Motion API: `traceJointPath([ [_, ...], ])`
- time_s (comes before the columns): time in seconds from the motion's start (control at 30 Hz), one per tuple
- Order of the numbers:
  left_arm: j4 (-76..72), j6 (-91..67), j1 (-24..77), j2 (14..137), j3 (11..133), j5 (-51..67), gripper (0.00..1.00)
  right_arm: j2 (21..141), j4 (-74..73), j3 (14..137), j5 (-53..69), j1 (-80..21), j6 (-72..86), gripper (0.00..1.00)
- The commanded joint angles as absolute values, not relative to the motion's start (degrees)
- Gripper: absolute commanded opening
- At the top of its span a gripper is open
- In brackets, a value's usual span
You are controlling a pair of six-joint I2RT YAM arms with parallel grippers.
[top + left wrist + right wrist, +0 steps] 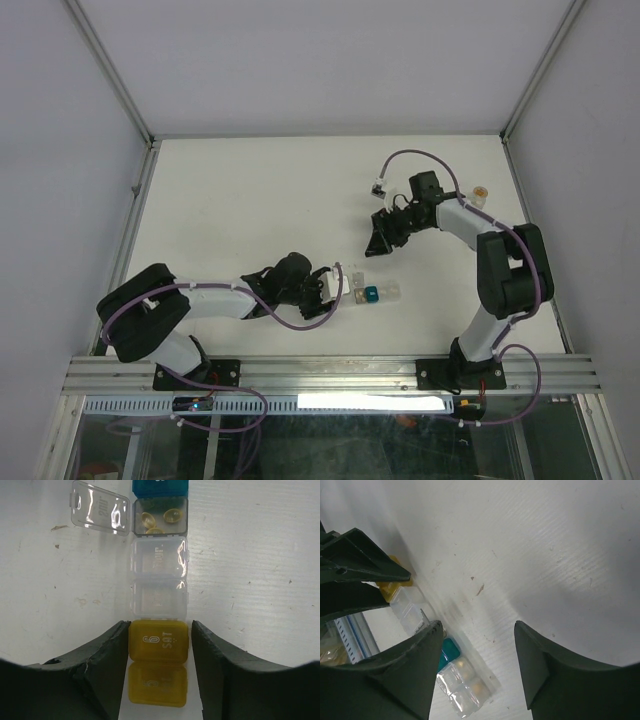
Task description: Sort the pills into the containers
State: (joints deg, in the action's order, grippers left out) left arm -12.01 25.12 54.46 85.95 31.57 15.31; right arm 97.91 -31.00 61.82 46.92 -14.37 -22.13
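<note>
this looks like a robot lab cell. my two arms [210, 295] are bolted to an aluminium rail [330, 365] at the near edge of a white table [250, 200]. plain white panels [60, 150] in metal posts [112, 70] box it in. purple cables [300, 322] loop along the arms, and a slotted wiring duct [130, 403] runs under the rail, the kind of rig built for test work.

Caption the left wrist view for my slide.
Left tool brackets the yellow cell; pills sit in the open grey cell farther along the row.
</note>
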Motion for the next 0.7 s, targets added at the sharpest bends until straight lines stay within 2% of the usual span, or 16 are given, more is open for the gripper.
traceJointPath([
  [0.0, -14.4, 26.2, 55.1, 86.4, 33.0, 16.9, 0.52, 98.5, -31.5, 64.3, 46.4, -15.1, -22.4, 0.61],
  [0.2, -14.0, 26.0, 55.1, 87.3, 33.5, 17.0, 0.44, 100.0, -32.2, 64.7, 44.5, -15.9, -22.3, 0.52],
  [0.57, -13.3, 25.7, 55.1, 87.8, 34.2, 17.1, 0.35, 102.9, -35.1, 66.6, 43.9, -18.2, -23.2, 0.23],
  [0.67, -13.2, 25.6, 55.1, 87.8, 34.3, 17.2, 0.32, 103.3, -36.2, 66.9, 44.7, -18.6, -24.0, 0.18],
])
